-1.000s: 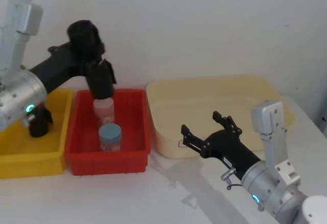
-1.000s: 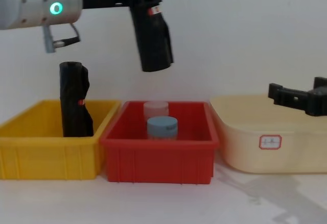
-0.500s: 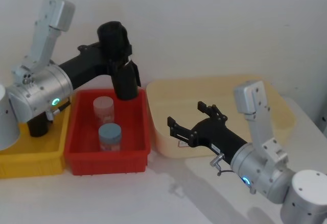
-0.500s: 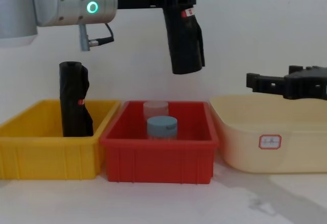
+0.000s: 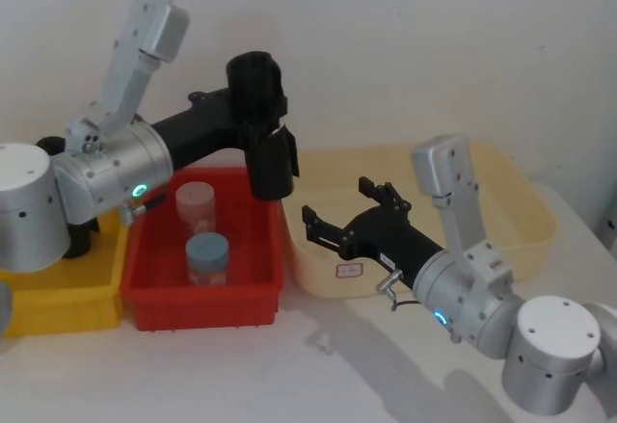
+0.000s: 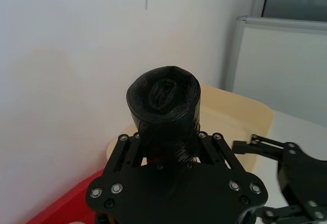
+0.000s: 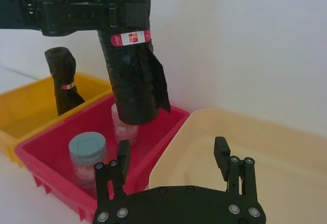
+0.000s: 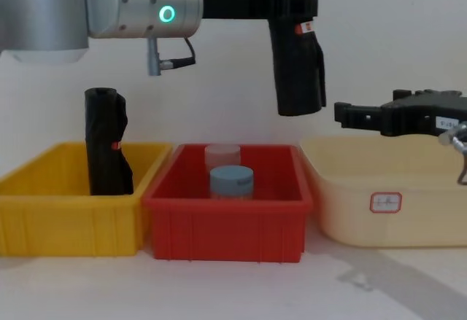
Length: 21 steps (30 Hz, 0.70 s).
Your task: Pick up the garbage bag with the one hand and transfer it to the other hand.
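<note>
Grips garbage bag (image 8: pixel 298 72) upright in left claw (image 8: pixel 290 5), hung above red bin's (image 8: pixel 226 227) right rear corner. Holds right claw (image 5: pixel 337 203) released, fingers spread, near bag, over beige tub's (image 8: pixel 438 221) left edge.

Left arm (image 5: pixel 106 168) reaches high rightward, left jaws clamped; right arm (image 5: pixel 463 293) forward, right jaws spread.

The thick roll of plastic garbage bags (image 8: pixel 297 65) over the red plastic bin (image 8: pixel 226 225) is black with a red-and-white band. The left gripper (image 8: pixel 289 3) on it is black, its silver arm lit green. The right gripper (image 5: pixel 336 201), right of the bin, is black too, its arm lit blue. Left of the bin, a yellow plastic bin (image 8: pixel 66 225) has a thin black roll (image 8: pixel 106 141) with a red dot.
</note>
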Tool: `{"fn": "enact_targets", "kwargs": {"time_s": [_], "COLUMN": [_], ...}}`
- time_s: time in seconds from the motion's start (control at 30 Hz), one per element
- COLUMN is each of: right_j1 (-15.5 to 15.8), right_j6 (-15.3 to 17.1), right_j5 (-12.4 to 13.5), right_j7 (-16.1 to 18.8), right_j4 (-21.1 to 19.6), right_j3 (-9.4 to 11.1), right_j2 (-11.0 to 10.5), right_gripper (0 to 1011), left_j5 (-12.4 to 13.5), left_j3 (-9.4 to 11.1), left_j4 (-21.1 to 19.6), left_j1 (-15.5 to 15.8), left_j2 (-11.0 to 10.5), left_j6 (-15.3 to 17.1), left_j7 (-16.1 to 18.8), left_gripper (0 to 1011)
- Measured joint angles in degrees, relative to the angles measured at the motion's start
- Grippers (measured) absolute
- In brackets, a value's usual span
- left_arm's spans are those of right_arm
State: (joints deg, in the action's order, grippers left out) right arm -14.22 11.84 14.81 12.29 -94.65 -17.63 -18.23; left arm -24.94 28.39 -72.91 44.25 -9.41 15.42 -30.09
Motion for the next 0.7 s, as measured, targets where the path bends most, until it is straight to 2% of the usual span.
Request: {"fn": "enact_targets", "kwargs": {"time_s": [0.7], "right_j1": [-4.2], "right_j6": [-4.0], "right_j5": [-3.4], "right_j7": [-0.2], "right_j4": [6.3], "right_j3": [-1.8], "right_j2": [3.4], "right_gripper": [1000], "left_j5": [-0.7], "left_j3": [3.0], "left_j4": [2.4], "left_j1": [2.1], "left_j2": [1.6], "left_j6": [1.5], "left_j7": [-1.2], "left_gripper": [387]}}
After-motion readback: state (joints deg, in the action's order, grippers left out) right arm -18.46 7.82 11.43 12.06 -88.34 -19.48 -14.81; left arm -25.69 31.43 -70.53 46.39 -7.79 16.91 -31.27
